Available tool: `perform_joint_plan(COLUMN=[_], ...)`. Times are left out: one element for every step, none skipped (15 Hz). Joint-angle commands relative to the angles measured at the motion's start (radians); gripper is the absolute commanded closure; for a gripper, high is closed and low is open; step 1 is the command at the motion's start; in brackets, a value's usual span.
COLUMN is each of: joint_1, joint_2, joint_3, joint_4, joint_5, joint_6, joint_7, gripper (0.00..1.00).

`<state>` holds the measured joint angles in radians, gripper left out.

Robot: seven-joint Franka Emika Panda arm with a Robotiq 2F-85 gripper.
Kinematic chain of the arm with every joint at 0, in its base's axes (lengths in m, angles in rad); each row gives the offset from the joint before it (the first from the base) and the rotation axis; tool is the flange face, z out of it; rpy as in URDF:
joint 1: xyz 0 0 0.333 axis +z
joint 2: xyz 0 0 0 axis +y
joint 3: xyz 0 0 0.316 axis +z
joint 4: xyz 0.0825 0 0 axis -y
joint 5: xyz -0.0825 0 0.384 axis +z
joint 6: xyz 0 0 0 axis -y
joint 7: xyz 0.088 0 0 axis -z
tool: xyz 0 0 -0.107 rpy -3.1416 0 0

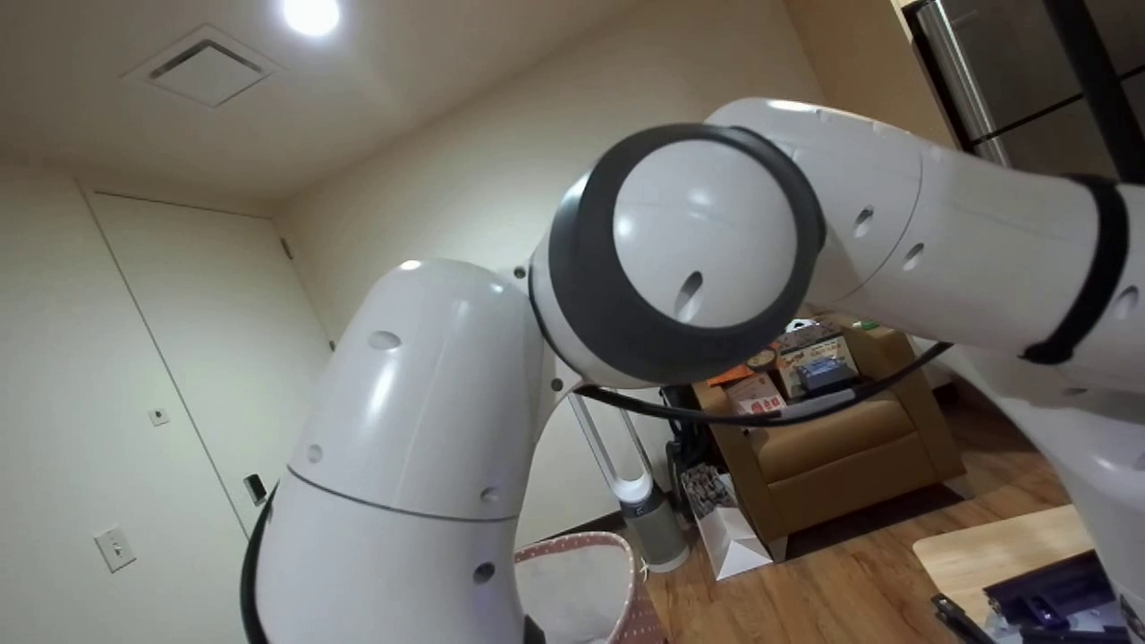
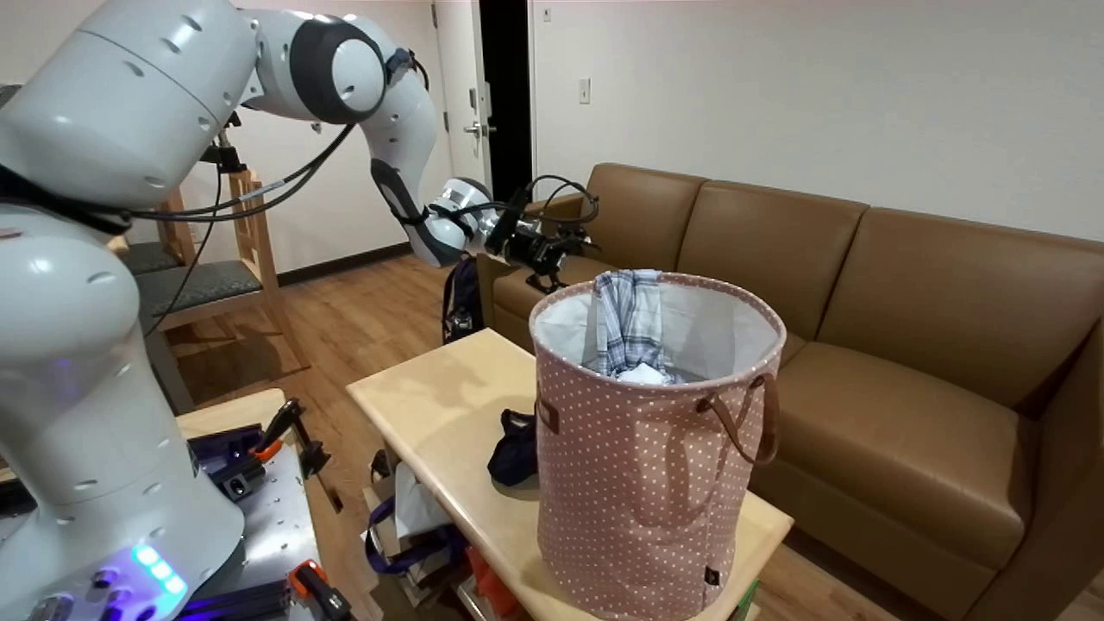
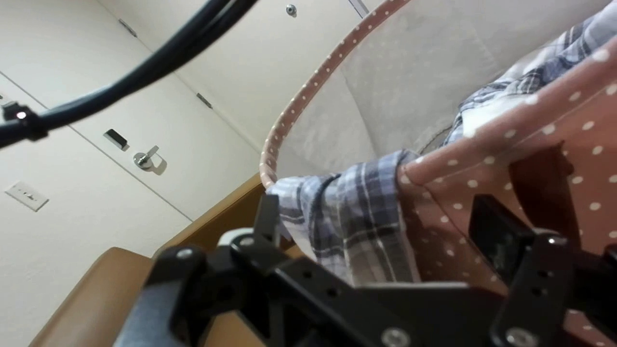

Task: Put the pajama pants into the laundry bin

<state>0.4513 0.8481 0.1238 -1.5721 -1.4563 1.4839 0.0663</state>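
Note:
The pink polka-dot laundry bin (image 2: pixel 638 492) stands upright on a wooden table; it also shows in the wrist view (image 3: pixel 458 207) and partly in an exterior view (image 1: pixel 640 608). The blue-grey plaid pajama pants (image 2: pixel 628 315) hang over the bin's rim. Part lies inside the bin, and an end drapes down the outer wall in the wrist view (image 3: pixel 366 217). My gripper (image 2: pixel 571 263) is beside the rim on the draped side. In the wrist view the gripper (image 3: pixel 377 205) has its fingers wide apart, with the draped end between or behind them, not clamped.
The wooden table (image 2: pixel 448 388) carries a dark cloth item (image 2: pixel 515 448) beside the bin. A brown sofa (image 2: pixel 906 414) stands behind it. Bags (image 2: pixel 423 509) are below the table. Cables (image 3: pixel 120 86) loop along the wrist. Tools (image 2: pixel 285 423) lie near the robot base.

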Motion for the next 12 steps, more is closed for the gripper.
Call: perform_joint_plan(joint_1=[-0.049, -0.055, -0.057, -0.059, -0.064, -0.064, -0.064, -0.067, -0.067, -0.066, -0.065, -0.065], joint_2=[0.025, 0.030, 0.034, 0.036, 0.038, 0.040, 0.041, 0.040, 0.041, 0.041, 0.038, 0.032], joint_3=[0.030, 0.027, 0.021, 0.014, 0.011, 0.002, -0.005, -0.008, -0.011, -0.014, -0.014, -0.012], joint_4=[0.029, 0.030, 0.036, 0.040, 0.043, 0.046, 0.044, 0.041, 0.040, 0.039, 0.036, 0.031], joint_5=[-0.012, -0.022, -0.036, -0.053, -0.064, -0.081, -0.102, -0.117, -0.131, -0.146, -0.158, -0.167], joint_6=[0.045, 0.066, 0.086, 0.107, 0.123, 0.128, 0.131, 0.134, 0.128, 0.123, 0.120, 0.119], joint_7=[-0.002, 0.009, 0.025, 0.045, 0.053, 0.057, 0.069, 0.081, 0.090, 0.102, 0.115, 0.130], gripper=[0.00, 0.00, 0.00, 0.00, 0.00, 0.00, 0.00, 0.00, 0.25, 0.26, 0.33, 0.40])
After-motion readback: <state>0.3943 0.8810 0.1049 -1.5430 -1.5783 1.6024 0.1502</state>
